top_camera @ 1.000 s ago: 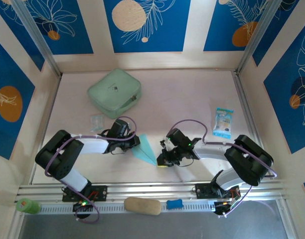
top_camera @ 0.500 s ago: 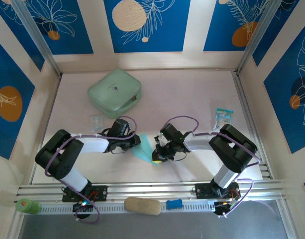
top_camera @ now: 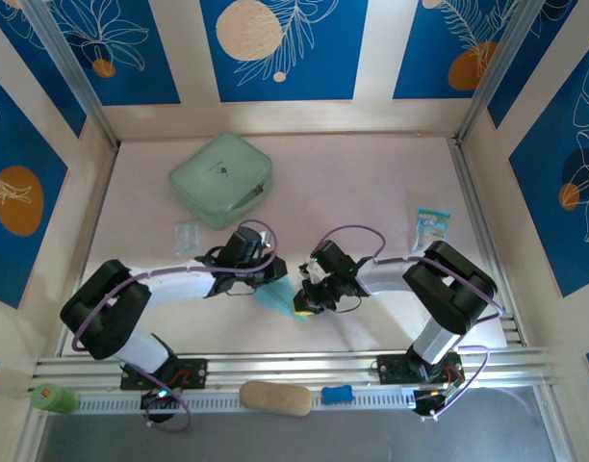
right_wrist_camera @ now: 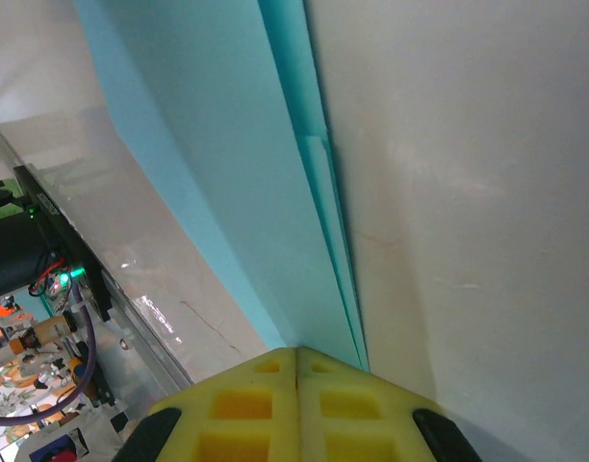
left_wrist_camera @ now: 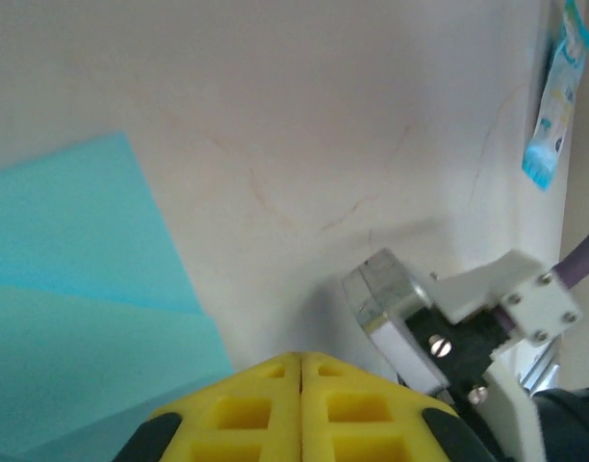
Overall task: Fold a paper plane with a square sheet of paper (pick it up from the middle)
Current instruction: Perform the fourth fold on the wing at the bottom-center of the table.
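The paper plane (top_camera: pixel 276 293) is a folded, narrow piece of light cyan paper lying flat on the table between the two arms. In the right wrist view its creased layers (right_wrist_camera: pixel 227 164) run away from my right gripper (right_wrist_camera: pixel 296 350), which is shut with its yellow tips pressed on the near end of the fold. From above, the right gripper (top_camera: pixel 301 307) sits at the plane's near right tip. My left gripper (left_wrist_camera: pixel 301 355) is shut, tips raised above the table near the paper's edge (left_wrist_camera: pixel 73 279). From above, the left gripper (top_camera: pixel 267 279) is at the plane's far left side.
A mint-green case (top_camera: pixel 221 179) lies at the back left, with a small clear packet (top_camera: pixel 187 235) near it. A printed blue-white packet (top_camera: pixel 431 231) lies at the right, also in the left wrist view (left_wrist_camera: pixel 556 96). A beige pad (top_camera: pixel 275 397) and a blue piece (top_camera: pixel 338 394) rest on the near rail.
The right arm has shifted slightly left, closing its gripper at the plane's near end. The left gripper has lifted off the paper and moved a little to the right.
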`<state>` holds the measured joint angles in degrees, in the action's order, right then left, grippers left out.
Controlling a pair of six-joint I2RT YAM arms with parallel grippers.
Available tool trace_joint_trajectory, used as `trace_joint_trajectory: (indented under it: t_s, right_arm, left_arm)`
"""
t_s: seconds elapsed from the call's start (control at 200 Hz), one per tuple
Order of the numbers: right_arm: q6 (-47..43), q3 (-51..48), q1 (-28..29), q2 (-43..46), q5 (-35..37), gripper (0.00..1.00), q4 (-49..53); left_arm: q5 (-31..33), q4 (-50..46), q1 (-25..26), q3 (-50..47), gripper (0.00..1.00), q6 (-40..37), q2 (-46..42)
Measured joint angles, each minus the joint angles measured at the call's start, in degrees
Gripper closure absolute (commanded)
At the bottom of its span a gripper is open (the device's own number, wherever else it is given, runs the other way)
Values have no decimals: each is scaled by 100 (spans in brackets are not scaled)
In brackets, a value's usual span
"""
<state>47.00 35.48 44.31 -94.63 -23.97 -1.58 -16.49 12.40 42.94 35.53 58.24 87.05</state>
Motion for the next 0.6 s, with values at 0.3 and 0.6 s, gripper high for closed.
trace_joint_trajectory:
  t_s: [0.3, 0.6]
  right_arm:
    - [0, -37, -9, 7, -7, 99, -63]
    - [20, -68, -9, 13, -4, 99, -131]
  left_arm:
    - [-22, 693, 59, -496, 96, 289, 476]
    - [-350, 769, -560, -542, 95, 74, 507]
